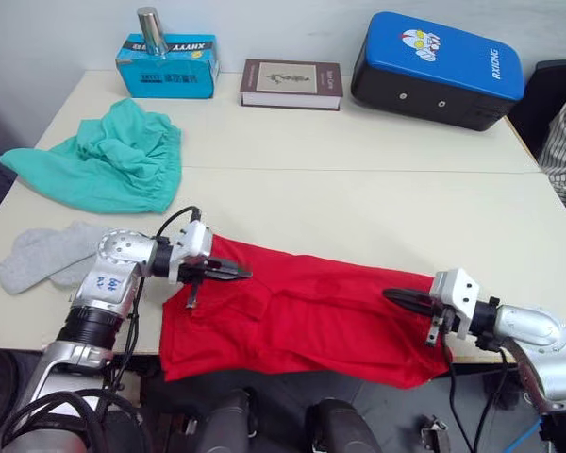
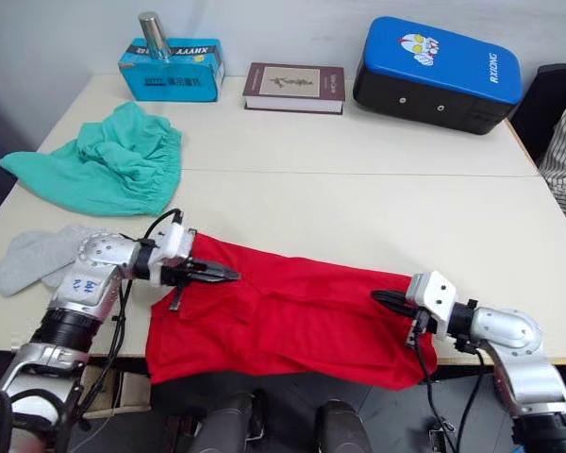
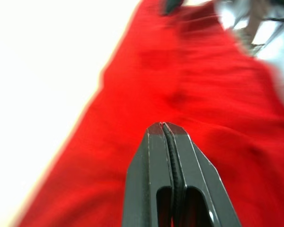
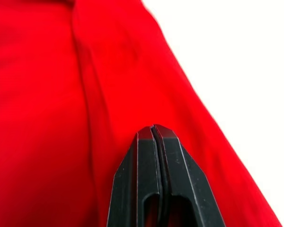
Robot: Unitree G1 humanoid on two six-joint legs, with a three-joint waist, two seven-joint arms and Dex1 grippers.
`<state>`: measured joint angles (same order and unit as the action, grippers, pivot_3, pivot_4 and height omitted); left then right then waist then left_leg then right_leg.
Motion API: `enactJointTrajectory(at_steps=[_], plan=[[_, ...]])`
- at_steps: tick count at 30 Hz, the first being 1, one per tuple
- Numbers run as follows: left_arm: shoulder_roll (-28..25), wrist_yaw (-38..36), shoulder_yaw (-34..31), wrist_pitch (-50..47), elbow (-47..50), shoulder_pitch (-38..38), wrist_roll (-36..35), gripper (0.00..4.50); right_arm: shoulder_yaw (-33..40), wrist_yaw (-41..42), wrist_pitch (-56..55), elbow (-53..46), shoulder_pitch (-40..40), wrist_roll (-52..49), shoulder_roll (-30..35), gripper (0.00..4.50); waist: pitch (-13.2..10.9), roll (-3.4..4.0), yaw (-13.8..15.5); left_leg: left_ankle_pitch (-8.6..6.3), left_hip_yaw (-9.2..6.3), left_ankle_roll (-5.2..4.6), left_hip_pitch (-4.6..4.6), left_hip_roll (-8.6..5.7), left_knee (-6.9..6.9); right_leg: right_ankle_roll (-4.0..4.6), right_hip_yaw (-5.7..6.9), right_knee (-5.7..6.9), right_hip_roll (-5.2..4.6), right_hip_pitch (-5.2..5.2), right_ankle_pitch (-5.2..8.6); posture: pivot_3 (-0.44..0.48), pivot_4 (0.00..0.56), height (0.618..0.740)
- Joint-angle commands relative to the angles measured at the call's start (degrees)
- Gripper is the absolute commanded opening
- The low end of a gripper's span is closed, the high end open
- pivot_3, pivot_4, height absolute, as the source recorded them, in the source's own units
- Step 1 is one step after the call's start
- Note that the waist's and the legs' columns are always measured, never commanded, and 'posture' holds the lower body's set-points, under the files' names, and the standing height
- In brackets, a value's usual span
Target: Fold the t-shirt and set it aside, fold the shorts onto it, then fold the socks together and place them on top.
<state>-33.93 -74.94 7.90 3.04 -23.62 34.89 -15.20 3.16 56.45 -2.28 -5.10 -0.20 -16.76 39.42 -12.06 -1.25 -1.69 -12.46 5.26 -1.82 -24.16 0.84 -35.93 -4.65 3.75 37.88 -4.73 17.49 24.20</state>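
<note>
The t-shirt [image 1: 302,316] lies across the table's near edge, partly overhanging, so its fold looks in hand. The left gripper [image 1: 228,273] and right gripper [image 1: 403,299] rest pressed closed over its ends, apparently pinching nothing; next comes regrasping an edge

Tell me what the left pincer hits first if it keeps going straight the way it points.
The left pincer points toward the robot's right, low over the t-shirt. It would probably slide along the red cloth first; farther on that line sits the right pincer, though height is hard to judge.
</note>
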Motion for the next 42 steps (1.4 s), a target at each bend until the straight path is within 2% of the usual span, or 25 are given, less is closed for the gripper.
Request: enactJointTrajectory(at_steps=[1,4,10,14,18,22,25,29,34,38,42], plan=[[1.53,6.78,0.3,2.45,-2.92,-0.13,5.02,0.03,-0.59,-5.83,-0.08,-1.91,1.58,3.45,-2.59,0.01,0.0,0.0,0.1,0.0,0.0,0.0,-0.02,0.0,0.0,0.0,0.0,0.01,0.0,0.03,0.0,0.0,0.15,0.74],[2.41,12.25,0.26,4.91,-5.19,-0.84,8.97,0.03,1.67,-9.2,-2.93,0.42,3.59,5.69,-3.45,0.01,0.0,0.0,0.2,0.0,0.0,0.01,-0.02,0.0,-0.01,0.0,0.0,0.01,-0.02,0.03,0.0,0.0,0.15,0.74],[3.06,22.53,-2.06,4.72,-6.57,-2.6,12.03,0.03,9.85,-11.45,-10.1,7.88,8.27,4.7,-2.35,0.01,0.03,-0.04,0.61,-0.01,-0.01,-0.01,0.02,-0.02,-0.01,0.0,-0.01,-0.05,-0.04,-0.06,0.0,0.0,0.15,0.74],[4.59,26.44,-5.51,2.99,-5.87,-4.26,9.23,0.03,16.74,-14.51,-10.98,14.3,9.28,2.17,-2.83,0.01,0.06,-0.01,0.38,0.0,-0.01,0.01,0.07,-0.02,0.03,0.0,-0.01,-0.04,-0.04,-0.08,0.0,0.0,0.15,0.74],[6.04,22.9,-8.67,2.01,-3.61,-5.29,3.38,0.03,19.54,-14.07,-11.71,15.39,8.39,-1.28,-3.68,0.01,0.06,0.0,0.2,0.02,0.0,0.04,0.08,-0.02,0.07,0.0,-0.01,-0.02,-0.03,-0.06,0.0,0.0,0.15,0.74],[6.11,17.59,-8.5,0.99,1.3,-5.67,0.05,0.03,17.34,-14.25,-7.12,6.46,5.88,-4.47,-4.53,0.01,0.04,0.05,-0.18,0.09,0.08,0.15,0.09,0.0,0.24,0.0,-0.02,-0.03,-0.02,0.04,0.0,0.0,0.15,0.74],[7.49,16.96,-5.99,-0.58,5.07,-4.69,0.8,0.03,10.41,-19.74,-1.04,-2.6,2.5,-1.68,-8.68,0.01,0.04,0.06,-0.04,0.12,0.06,0.19,0.09,0.03,0.24,0.0,-0.02,-0.01,0.0,0.06,0.0,0.0,0.15,0.74],[10.11,20.96,-3.23,-2.38,5.35,-4.25,4.5,0.03,-1.57,-27.56,5.99,-8.87,-0.16,6.9,-15.97,0.01,0.05,0.03,0.53,0.13,-0.05,0.22,0.06,0.0,0.29,0.0,-0.02,0.03,0.01,0.08,0.0,0.0,0.15,0.74],[11.68,25.94,-2.9,-3.12,2.61,-3.82,7.27,0.03,-8.93,-33.84,9.94,-8.28,-2.37,14.47,-21.53,0.01,0.05,0.03,0.81,0.13,-0.02,0.23,0.0,-0.04,0.31,0.0,-0.03,0.02,0.0,0.15,0.0,0.0,0.15,0.74],[10.7,29.14,-3.24,-3.4,0.83,-5.15,9.36,0.03,-5.44,-37.55,8.65,-6.02,0.55,15.82,-21.77,0.01,0.06,0.03,0.94,0.15,-0.02,0.25,0.03,-0.05,0.31,0.0,-0.04,0.01,0.0,0.13,0.0,0.0,0.15,0.74],[9.36,31.02,-4.13,-2.41,-1.09,-6.3,10.33,0.03,4.17,-36.14,4.33,-3.07,5.93,11.81,-17.74,0.01,0.21,0.01,1.38,0.14,-0.01,0.24,0.09,-0.04,0.33,0.0,-0.04,-0.05,0.0,0.04,0.0,0.0,0.15,0.74]])
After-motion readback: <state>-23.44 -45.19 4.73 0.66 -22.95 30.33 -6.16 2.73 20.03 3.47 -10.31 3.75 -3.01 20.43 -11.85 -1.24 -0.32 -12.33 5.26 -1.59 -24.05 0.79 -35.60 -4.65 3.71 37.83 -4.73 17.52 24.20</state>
